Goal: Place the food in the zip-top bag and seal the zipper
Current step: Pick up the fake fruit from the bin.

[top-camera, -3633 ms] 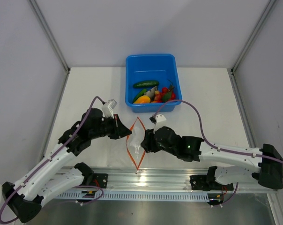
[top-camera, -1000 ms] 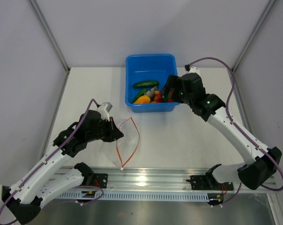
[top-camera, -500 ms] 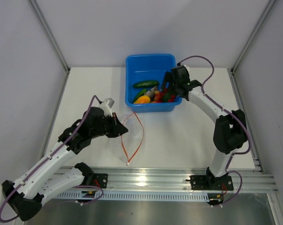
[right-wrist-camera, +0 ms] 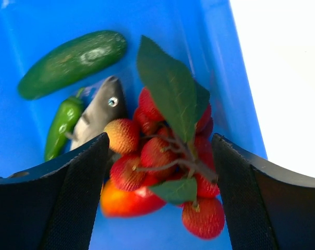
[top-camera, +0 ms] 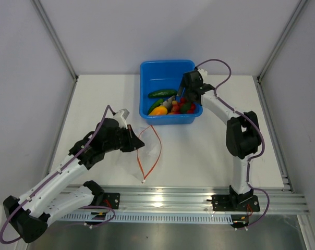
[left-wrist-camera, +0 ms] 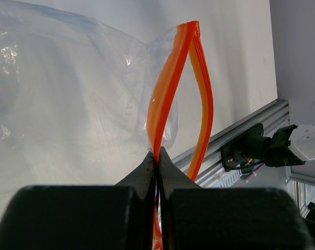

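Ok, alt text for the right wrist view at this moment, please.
The right gripper, fingers open, hangs over a cluster of red bumpy fruits with green leaves inside the blue tub. A green cucumber, a green pepper and a grey toy fish lie left of the cluster, with an orange-red piece nearer the camera.

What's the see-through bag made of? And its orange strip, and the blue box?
The bag looks like thin, clear plastic film: it crinkles and glints. The orange strip seems thicker, ridged plastic. The blue box is probably hard, smooth plastic, with shiny walls.
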{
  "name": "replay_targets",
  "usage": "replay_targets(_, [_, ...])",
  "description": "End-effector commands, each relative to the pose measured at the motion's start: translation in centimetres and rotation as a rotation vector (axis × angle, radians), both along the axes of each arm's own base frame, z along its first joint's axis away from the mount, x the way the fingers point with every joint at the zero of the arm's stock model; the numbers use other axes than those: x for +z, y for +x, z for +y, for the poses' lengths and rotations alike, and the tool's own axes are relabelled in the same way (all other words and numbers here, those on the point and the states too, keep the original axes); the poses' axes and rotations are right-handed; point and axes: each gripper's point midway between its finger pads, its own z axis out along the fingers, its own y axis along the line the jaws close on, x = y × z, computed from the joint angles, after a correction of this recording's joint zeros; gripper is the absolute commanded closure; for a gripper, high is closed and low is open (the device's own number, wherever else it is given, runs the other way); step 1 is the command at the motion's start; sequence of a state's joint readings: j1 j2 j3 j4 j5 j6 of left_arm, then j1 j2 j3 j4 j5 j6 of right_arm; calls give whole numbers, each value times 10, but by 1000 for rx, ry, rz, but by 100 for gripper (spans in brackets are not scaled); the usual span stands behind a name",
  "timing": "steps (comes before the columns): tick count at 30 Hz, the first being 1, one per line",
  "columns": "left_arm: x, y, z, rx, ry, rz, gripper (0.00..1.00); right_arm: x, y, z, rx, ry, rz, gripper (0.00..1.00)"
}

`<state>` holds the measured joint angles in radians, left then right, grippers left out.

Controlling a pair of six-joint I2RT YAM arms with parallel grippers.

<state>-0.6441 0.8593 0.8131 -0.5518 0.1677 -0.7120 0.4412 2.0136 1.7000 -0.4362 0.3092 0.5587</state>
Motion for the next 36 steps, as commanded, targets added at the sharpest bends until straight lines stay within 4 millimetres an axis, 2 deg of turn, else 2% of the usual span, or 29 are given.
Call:
replay_targets(1, [5, 6, 8, 81, 9, 4, 100, 8, 17, -3, -79, -14, -50, 21])
replay_targets(6, [8, 12, 27, 211, 26, 0, 100, -7, 25, 3, -82, -50, -47, 25])
replay_targets(10, [9, 12, 33, 249, 24, -1, 99, -15, 30, 4, -88, -69, -43, 31])
replay_targets(13, [7, 12, 37, 261, 49, 1, 99, -20, 31, 5, -93, -70, -38, 40])
replay_targets(14, [4, 13, 37, 253, 59, 1, 99, -21, 31, 5, -92, -69, -37, 48])
replay_targets(17, [1, 13, 34, 243, 75, 15, 100, -17, 31, 8, -81, -58, -45, 65])
replay_targets(18, [2, 14, 32, 235, 69, 15, 99, -13, 32, 9, -78, -58, -53, 67])
replay_targets(19, [0, 15, 29, 227, 71, 25, 99, -5, 33, 9, -68, -58, -67, 70])
replay_targets(20, [0, 13, 25, 205, 61, 37, 99, 0, 33, 9, -64, -54, -74, 81])
replay_targets(22, [-2, 14, 19, 191, 58, 54, 99, 17, 36, 9, -64, -45, -102, 96])
replay_targets(23, [-2, 9, 12, 149, 39, 75, 99, 22, 37, 9, -55, -49, -107, 100])
replay_targets(24, [-1, 8, 9, 135, 34, 84, 100, 28, 37, 8, -48, -50, -110, 100])
replay_targets(25, [-3, 8, 6, 121, 37, 96, 99, 46, 41, 11, -37, -38, -141, 100])
replay_targets(28, [-2, 4, -1, 80, 14, 116, 100, 74, 36, 15, 11, -34, -181, 100])
replay_targets(29, [1, 3, -2, 69, 8, 112, 99, 99, 30, 15, 24, -16, -221, 100])
replay_targets(30, [1, 2, -3, 63, 3, 115, 99, 113, 23, 21, 56, -7, -245, 100])
replay_targets(31, [3, 1, -3, 63, -1, 112, 99, 115, 14, 22, 72, -7, -244, 100])
replay_targets(32, [4, 1, -3, 61, -4, 106, 99, 142, 3, 20, 82, 20, -287, 100])
replay_targets(34, [10, 1, -2, 57, -9, 88, 99, 160, -16, 26, 129, 55, -308, 100])
replay_targets(35, [10, 2, -1, 59, -8, 88, 99, 156, -27, 26, 150, 57, -291, 100])
replay_targets(36, [13, 1, -1, 59, -8, 86, 99, 179, -44, 26, 175, 86, -327, 100])
